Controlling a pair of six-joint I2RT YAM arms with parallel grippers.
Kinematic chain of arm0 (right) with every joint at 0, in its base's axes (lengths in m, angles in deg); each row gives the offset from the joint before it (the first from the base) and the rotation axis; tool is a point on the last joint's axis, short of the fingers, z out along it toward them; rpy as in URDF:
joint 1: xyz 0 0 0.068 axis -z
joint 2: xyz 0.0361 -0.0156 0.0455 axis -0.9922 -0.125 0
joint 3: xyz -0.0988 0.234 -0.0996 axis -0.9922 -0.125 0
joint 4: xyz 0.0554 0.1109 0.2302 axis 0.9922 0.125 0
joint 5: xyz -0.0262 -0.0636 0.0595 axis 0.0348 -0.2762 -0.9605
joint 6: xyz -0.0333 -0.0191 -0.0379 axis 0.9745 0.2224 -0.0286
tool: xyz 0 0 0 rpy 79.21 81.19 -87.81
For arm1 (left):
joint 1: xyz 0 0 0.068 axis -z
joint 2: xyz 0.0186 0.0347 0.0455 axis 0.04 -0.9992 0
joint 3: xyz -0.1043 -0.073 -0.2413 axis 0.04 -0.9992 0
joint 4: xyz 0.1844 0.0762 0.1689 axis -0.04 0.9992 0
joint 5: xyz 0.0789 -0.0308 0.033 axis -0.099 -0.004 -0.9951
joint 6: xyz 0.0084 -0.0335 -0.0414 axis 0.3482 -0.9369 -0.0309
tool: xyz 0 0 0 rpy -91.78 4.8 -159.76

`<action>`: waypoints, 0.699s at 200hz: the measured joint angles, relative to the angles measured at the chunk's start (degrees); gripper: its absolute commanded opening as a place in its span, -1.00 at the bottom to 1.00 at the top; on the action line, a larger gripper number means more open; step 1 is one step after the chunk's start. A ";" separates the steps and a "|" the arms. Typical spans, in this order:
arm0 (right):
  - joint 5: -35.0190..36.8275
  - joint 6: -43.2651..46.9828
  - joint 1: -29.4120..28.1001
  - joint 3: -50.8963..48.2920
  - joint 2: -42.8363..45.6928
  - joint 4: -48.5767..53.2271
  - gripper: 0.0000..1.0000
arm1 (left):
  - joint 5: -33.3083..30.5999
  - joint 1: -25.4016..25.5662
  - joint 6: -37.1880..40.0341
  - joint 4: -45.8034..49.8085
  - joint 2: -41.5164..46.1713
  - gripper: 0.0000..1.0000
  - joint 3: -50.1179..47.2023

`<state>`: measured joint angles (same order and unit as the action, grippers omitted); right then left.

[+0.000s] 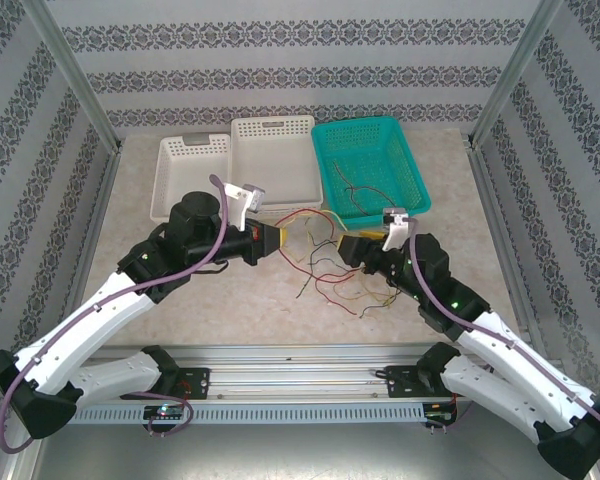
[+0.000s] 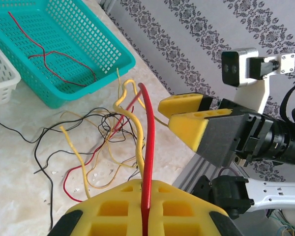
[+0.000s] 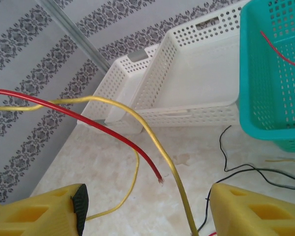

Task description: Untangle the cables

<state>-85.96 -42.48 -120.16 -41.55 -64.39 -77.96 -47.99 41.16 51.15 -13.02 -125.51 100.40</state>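
A loose tangle of thin red, yellow and dark cables (image 1: pixel 325 270) lies on the table between my two grippers, and it spreads out in the left wrist view (image 2: pixel 103 132). My left gripper (image 1: pixel 278 240) (image 2: pixel 146 184) is shut on a red cable (image 2: pixel 148 142), which rises straight out of the closed jaws beside a yellow cable (image 2: pixel 132 118). My right gripper (image 1: pixel 342 248) (image 3: pixel 146 206) (image 2: pixel 179 114) faces it and is open. The yellow cable (image 3: pixel 157 142) runs down between its fingers, and the red cable's (image 3: pixel 103 129) bare end hangs just above the gap, touching neither finger.
A teal basket (image 1: pixel 355 122) (image 2: pixel 88 83) (image 3: pixel 270 98) at the back right holds two red wires. Two white baskets (image 1: pixel 270 150) (image 1: pixel 190 175) (image 3: pixel 196 78) stand to its left. Patterned walls and metal posts enclose the table.
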 measured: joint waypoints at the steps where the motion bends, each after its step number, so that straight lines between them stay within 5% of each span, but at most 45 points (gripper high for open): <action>1: -0.09 -0.02 0.00 0.00 -0.07 0.04 0.33 | 0.02 0.00 0.00 0.00 0.00 -1.00 -0.04; 47: -0.72 -1.05 -0.33 -0.09 -4.90 0.20 0.34 | 0.35 0.00 -0.63 -0.68 0.02 -1.00 -4.07; 102: -1.64 -0.94 -3.06 -0.07 -9.94 -0.26 0.36 | -9.84 0.00 -2.71 0.02 0.26 -0.97 -14.32; 140: -2.38 -0.59 -3.87 -0.07 -11.58 -0.63 0.39 | -17.14 0.00 -4.74 2.86 -0.33 -0.07 -17.09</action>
<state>-88.35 -43.07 -124.03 -41.61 -75.97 -78.59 -65.12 41.16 46.41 -10.15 -125.84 83.30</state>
